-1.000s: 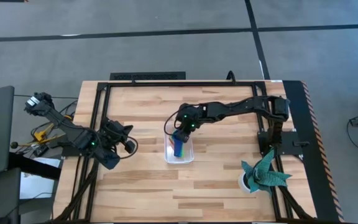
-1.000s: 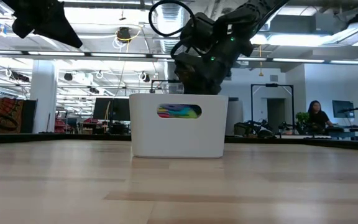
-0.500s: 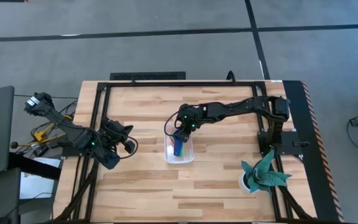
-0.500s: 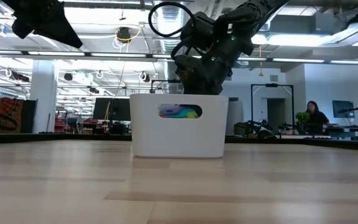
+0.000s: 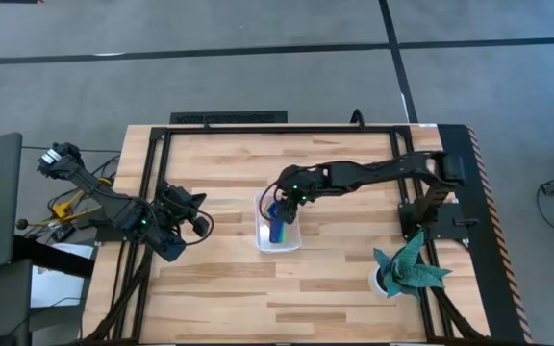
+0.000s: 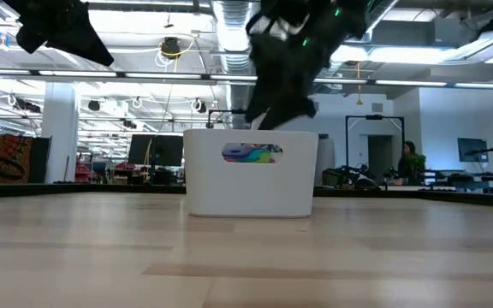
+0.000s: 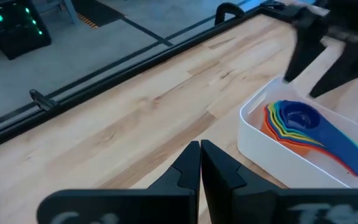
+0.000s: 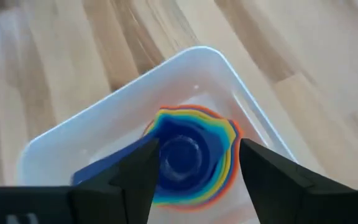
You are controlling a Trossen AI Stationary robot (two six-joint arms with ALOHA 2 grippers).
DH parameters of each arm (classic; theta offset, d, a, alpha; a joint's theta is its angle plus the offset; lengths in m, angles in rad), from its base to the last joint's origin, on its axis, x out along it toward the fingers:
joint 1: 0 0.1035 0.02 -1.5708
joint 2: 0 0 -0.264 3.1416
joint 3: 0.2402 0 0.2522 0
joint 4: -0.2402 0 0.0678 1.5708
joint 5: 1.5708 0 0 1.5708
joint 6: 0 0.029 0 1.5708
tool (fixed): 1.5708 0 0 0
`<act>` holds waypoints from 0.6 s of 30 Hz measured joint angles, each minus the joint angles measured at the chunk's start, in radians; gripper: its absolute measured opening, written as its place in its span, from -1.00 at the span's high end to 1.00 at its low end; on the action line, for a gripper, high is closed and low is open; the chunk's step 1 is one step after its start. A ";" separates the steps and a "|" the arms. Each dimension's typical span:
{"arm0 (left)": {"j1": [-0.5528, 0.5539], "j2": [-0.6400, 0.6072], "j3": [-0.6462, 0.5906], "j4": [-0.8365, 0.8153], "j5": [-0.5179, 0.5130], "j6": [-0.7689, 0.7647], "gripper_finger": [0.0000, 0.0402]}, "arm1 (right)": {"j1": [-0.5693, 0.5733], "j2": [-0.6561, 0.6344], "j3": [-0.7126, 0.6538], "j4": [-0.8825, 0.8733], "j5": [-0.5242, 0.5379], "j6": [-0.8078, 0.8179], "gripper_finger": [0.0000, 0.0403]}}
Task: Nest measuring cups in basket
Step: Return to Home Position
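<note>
Nested measuring cups (image 7: 296, 122) lying in the white basket (image 7: 251, 134).
Dark blue cup on top, rainbow rims beneath, blue handle along the basket's length; basket upright mid-tabletop (image 5: 210, 163).

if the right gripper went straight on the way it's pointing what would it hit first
Most likely the nested measuring cups in the basket: the right gripper, open, points down right at them. How far above them it sits is unclear.
</note>
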 joint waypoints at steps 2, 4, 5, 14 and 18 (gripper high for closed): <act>0.000 0.000 0.000 0.002 -0.001 -0.009 1.00 | 0.013 -0.043 0.000 -0.022 0.020 -0.007 -0.22; 0.000 0.000 0.000 0.007 -0.001 -0.023 1.00 | 0.026 -0.081 0.000 -0.025 0.038 -0.019 -0.22; 0.000 0.000 0.000 0.013 -0.001 -0.030 1.00 | 0.031 -0.101 0.000 -0.043 0.050 -0.024 -0.22; -0.010 0.000 0.000 0.174 0.007 0.056 1.00 | 0.097 -0.286 -0.024 -0.075 0.133 -0.077 -0.22; -0.014 0.000 0.000 0.251 0.008 0.121 1.00 | 0.131 -0.403 -0.109 -0.028 0.180 -0.113 -0.22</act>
